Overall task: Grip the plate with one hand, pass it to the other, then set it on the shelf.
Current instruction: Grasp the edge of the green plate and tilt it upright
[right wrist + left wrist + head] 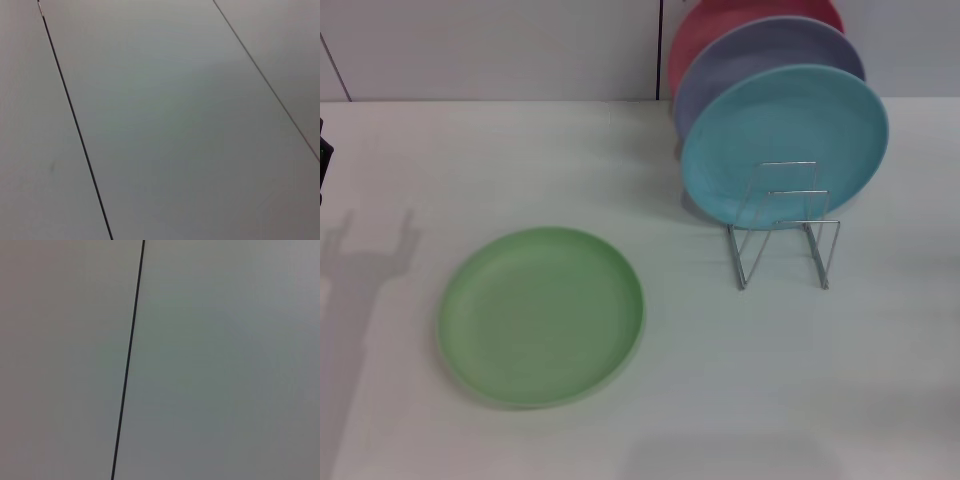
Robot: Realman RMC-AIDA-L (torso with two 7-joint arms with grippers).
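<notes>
Neither claw in frame: head view shows only a dark sliver at the far left edge plus an arm-shaped shadow on the counter (pixel 620 420), where the left one shows as open and empty, but can't tell how open the right one is or whether it holds anything. Both wrist views show only blank panelled surface with dark seams, so both arms are probably raised and aimed away from the work.

Green plate (pixel 541 316) lies flat on the counter, untouched, well apart from the wire rack (pixel 782 226). With no claw visible, can't place it relative to one.

Rack holds 3 plates on edge: turquoise (pixel 785 140) in front, lavender (pixel 760 55), red (pixel 720 25) behind. Front loops look free, likely the target slot.

Flat plate means rim pickup, my guess.
</notes>
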